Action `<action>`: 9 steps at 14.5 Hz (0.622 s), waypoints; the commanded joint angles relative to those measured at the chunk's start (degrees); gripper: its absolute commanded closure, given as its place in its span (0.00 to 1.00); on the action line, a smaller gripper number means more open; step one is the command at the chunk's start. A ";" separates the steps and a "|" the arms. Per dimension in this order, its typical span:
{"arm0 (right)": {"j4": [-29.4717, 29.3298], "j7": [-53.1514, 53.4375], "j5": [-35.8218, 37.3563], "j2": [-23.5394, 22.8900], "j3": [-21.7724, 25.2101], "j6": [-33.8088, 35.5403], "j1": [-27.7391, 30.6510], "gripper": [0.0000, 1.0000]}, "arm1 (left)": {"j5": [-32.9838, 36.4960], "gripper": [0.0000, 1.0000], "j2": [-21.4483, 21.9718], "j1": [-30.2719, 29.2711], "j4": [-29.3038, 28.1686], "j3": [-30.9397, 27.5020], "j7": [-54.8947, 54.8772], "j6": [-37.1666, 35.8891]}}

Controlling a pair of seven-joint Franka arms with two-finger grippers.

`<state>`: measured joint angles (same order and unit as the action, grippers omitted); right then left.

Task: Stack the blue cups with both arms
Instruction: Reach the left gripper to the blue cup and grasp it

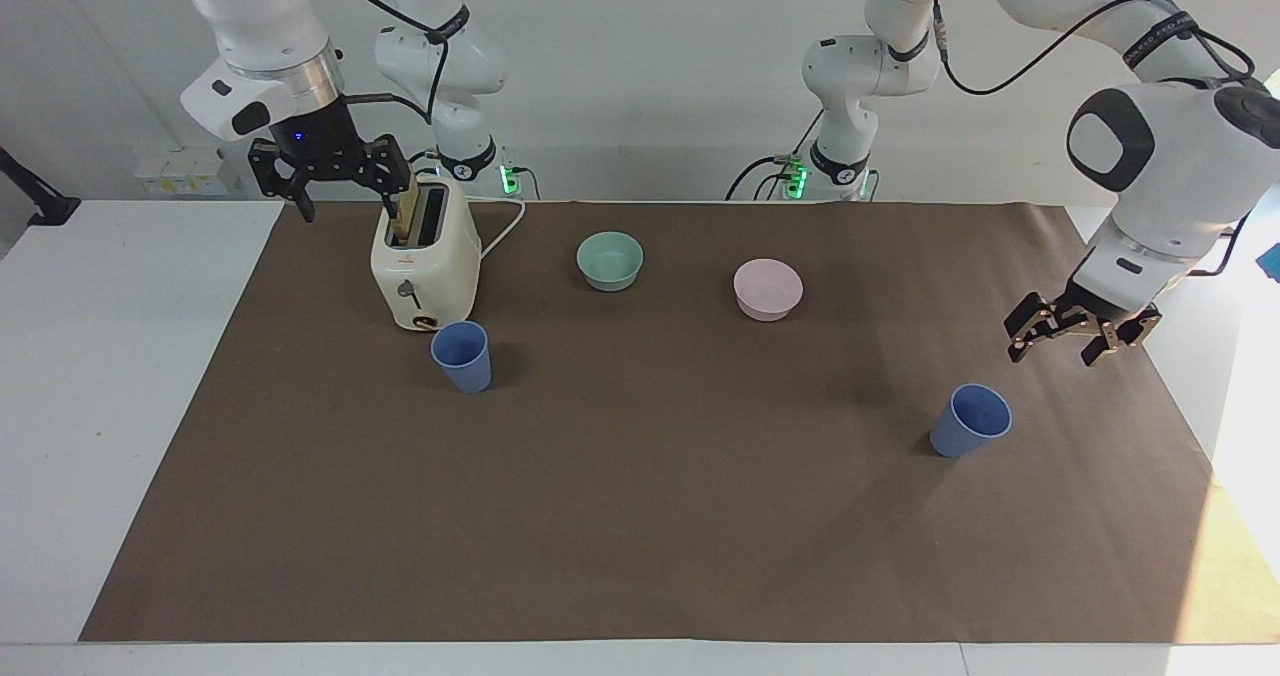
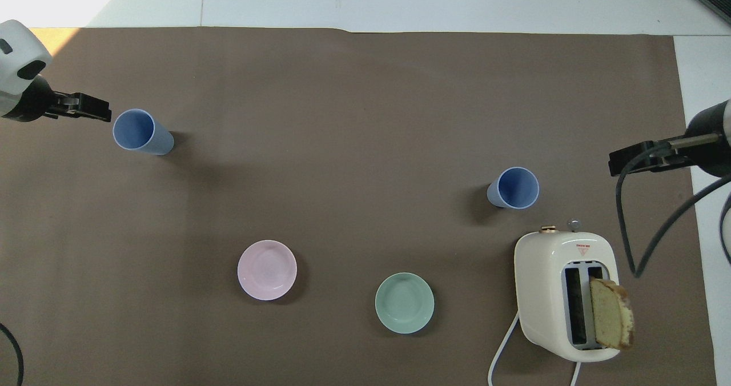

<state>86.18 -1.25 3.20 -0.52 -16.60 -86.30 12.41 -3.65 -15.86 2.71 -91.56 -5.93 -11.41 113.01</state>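
One blue cup (image 1: 462, 356) (image 2: 513, 188) stands upright just beside the toaster (image 1: 425, 261) (image 2: 565, 294), a little farther from the robots than it; the second blue cup (image 1: 970, 421) (image 2: 141, 132) stands well apart from the toaster, at the left arm's end of the table. The left gripper (image 1: 1066, 338) (image 2: 85, 107) hangs higher than that second cup, off to its side, fingers spread wide and holding nothing; it does not touch the rim. The right gripper (image 1: 330, 178) (image 2: 642, 159) waits in the air by the toaster's top, fingers wide, empty.
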 commanded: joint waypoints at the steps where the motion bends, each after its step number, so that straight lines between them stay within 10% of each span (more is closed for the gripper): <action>1: 2.06 -1.57 -1.27 1.57 -0.19 -1.50 1.13 0.00 | -1.01 0.00 -1.36 -1.21 -1.69 0.39 -2.29 2.65; 6: 1.98 -1.83 -1.18 1.57 -0.19 -1.59 1.13 0.00 | -4.70 0.00 -2.85 -2.18 -3.62 0.22 -4.67 8.44; 9: 1.98 -1.92 -1.18 1.48 -0.19 -1.68 1.13 0.00 | -4.70 0.24 -3.73 -1.74 -4.76 0.22 -4.67 9.50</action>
<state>86.20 -1.29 3.20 -0.52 -16.60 -86.33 12.41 -7.58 -19.09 0.91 -94.70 -5.92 -15.01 120.54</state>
